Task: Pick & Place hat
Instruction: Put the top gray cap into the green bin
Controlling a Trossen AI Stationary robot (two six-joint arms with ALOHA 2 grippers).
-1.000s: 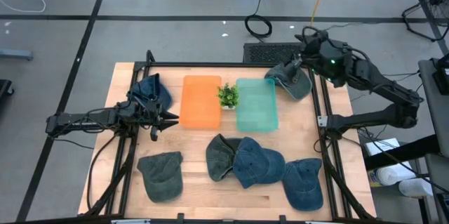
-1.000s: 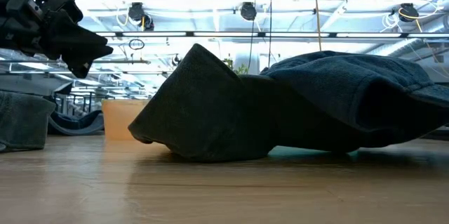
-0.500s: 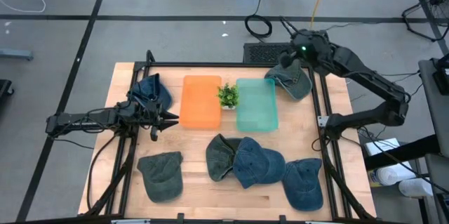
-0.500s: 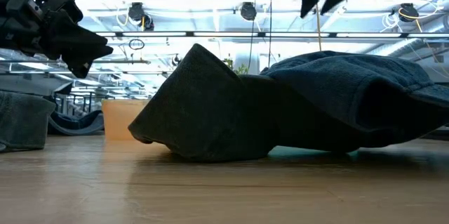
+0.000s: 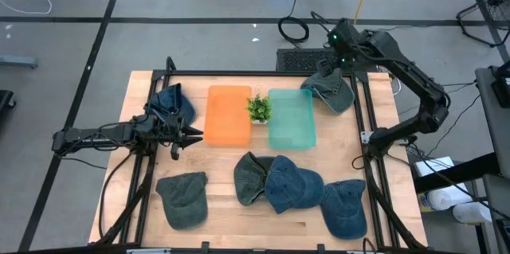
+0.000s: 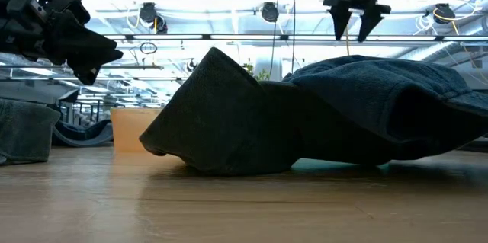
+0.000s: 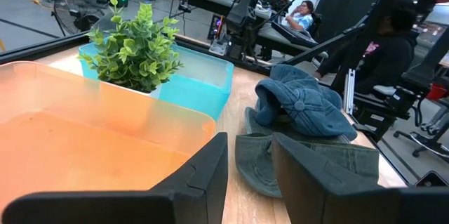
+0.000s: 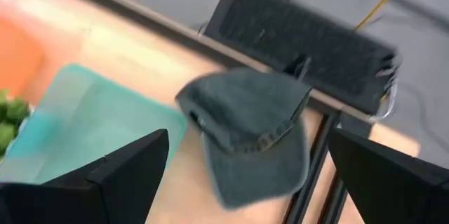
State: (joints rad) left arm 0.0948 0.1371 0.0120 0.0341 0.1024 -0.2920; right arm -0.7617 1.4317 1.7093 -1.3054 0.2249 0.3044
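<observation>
Near you: orange bin (image 7: 77, 140), just past the parted jaws.
Behind it: teal bin (image 7: 189, 83), small plant (image 7: 137, 41).
Ahead: blue hat (image 7: 302, 104) atop green hat (image 7: 309, 161) on tabletop (image 7: 242, 206).

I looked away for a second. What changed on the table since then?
The right gripper, open and empty, came down toward the grey-green hat at the table's far edge. The left gripper by the orange bin and all the hats stayed put.
</observation>
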